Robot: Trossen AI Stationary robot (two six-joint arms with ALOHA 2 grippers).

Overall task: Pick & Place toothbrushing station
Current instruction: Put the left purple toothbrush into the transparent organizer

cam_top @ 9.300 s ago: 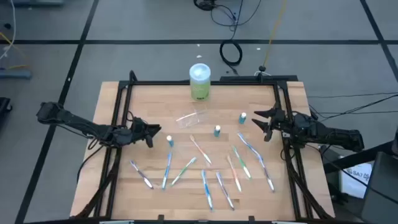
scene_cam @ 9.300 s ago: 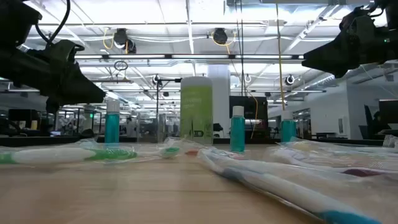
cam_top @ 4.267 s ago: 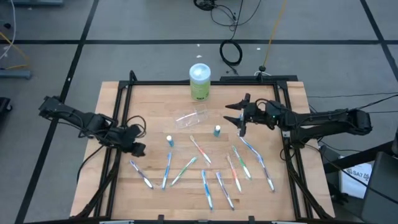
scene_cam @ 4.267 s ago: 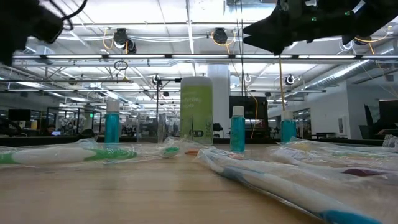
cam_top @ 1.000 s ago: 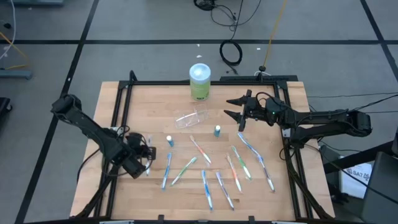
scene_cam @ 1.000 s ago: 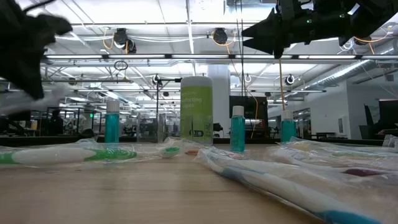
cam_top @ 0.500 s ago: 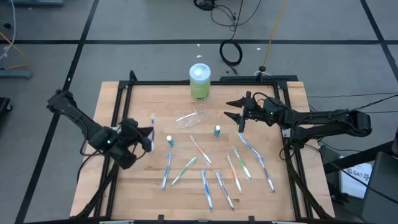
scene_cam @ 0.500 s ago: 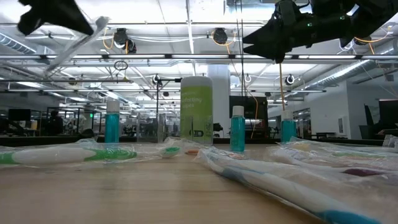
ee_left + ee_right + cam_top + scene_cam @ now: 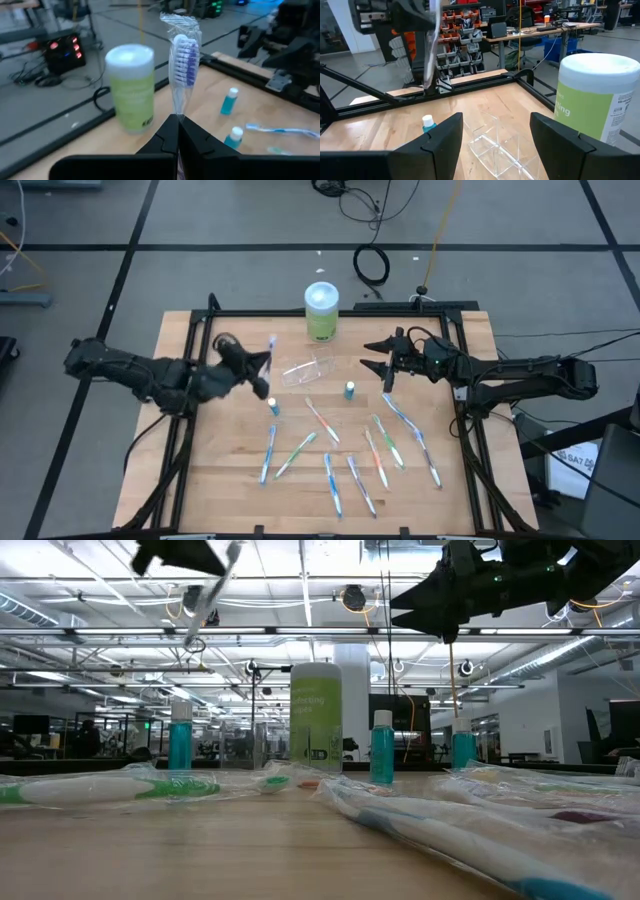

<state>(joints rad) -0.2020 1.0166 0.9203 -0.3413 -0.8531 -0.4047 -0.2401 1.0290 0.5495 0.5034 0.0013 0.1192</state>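
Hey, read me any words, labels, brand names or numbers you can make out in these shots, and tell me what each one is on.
Green container: dark print down its side, too blurred and cropped to read.
Same container, low view: a pale line of lettering and a dark mark near the bottom, both unreadable.
Toothbrush wrapper held in the left gripper: no print visible.
Small tubes: no readable label.

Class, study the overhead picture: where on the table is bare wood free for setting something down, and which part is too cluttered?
Bare wood lies along the far edge right of the green container, in the far-left corner beside the black frame, and in the near-left corner. The near middle and right are crowded with toothbrushes; the centre holds the clear holder and tubes.
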